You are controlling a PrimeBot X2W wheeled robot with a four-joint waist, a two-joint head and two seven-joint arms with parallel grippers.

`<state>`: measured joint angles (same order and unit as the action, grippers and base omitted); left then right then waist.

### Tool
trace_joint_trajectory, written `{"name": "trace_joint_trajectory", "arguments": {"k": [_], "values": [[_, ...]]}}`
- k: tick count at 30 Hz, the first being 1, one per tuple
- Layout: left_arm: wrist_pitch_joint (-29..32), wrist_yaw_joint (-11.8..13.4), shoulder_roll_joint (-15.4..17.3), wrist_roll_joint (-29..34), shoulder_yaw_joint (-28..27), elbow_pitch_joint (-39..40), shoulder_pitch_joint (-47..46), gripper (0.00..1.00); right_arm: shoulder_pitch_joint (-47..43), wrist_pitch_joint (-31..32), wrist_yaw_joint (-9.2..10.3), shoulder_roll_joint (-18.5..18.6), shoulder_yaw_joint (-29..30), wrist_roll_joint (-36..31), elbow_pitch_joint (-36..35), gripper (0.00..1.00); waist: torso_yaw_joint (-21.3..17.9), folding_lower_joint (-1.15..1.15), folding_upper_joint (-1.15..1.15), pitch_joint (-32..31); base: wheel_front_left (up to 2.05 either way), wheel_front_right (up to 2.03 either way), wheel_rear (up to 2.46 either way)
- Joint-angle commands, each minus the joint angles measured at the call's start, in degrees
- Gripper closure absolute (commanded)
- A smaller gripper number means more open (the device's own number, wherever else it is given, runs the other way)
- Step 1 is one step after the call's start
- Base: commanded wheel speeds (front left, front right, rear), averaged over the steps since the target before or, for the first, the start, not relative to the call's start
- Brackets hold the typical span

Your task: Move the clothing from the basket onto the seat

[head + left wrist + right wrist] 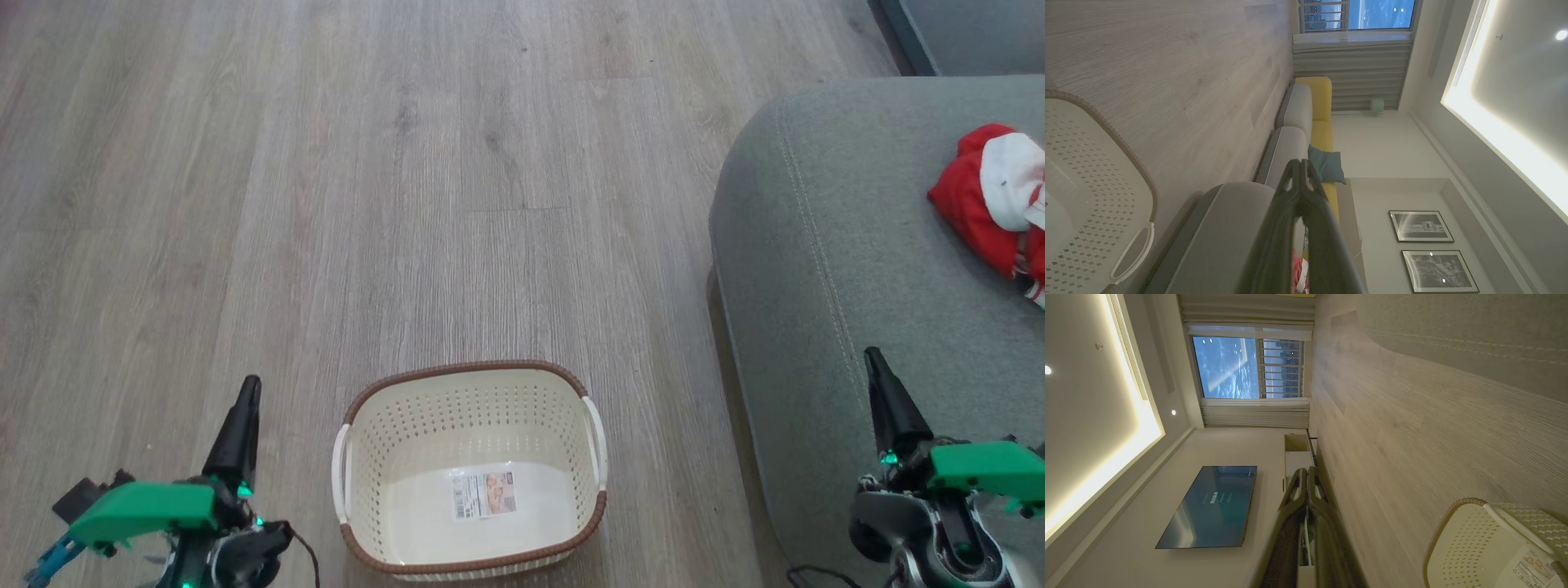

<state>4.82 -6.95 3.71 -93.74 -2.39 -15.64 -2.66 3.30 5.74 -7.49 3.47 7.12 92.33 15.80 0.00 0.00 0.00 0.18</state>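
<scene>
Red clothing [992,196] lies on the seat [816,245] beyond the right pincer [874,358].

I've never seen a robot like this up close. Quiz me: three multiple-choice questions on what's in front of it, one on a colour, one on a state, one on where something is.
1. What colour is the rim of the oval cream plastic perforated basket?
A. brown
B. blue
C. black

2. How do the robot's left gripper and right gripper stand?
A. both wide open
B. both shut, holding nothing
C. each shut on cloth

3. Where does the soft red and white clothing lie?
A. in the basket
B. in the left gripper
C. on the big grey-green fabric seat

Answers:
1 A: a brown woven-look band rings the top.
2 B: each tapers to one closed dark tip with nothing in it.
3 C: it lies on the cushion, and the basket holds just a paper label.
</scene>
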Motion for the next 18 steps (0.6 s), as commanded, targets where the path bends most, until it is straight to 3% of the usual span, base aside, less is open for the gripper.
{"name": "trace_joint_trajectory", "arguments": {"k": [1,18], "values": [[0.3,-0.5,0.4,0.2,-2.4,1.7,-3.4,1.0,2.8,0.5,0.0,-0.3,-1.0,0.1,-1.8,1.0,0.0,0.0,0.0,0.0,0.0,0.0,0.0],[0.6,-0.5,0.2,0.4,-2.8,1.7,-3.4,1.0,2.9,0.5,0.0,-0.4,-0.9,0.0,-1.8,1.0,0.0,0.0,0.0,0.0,0.0,0.0,0.0]]}}
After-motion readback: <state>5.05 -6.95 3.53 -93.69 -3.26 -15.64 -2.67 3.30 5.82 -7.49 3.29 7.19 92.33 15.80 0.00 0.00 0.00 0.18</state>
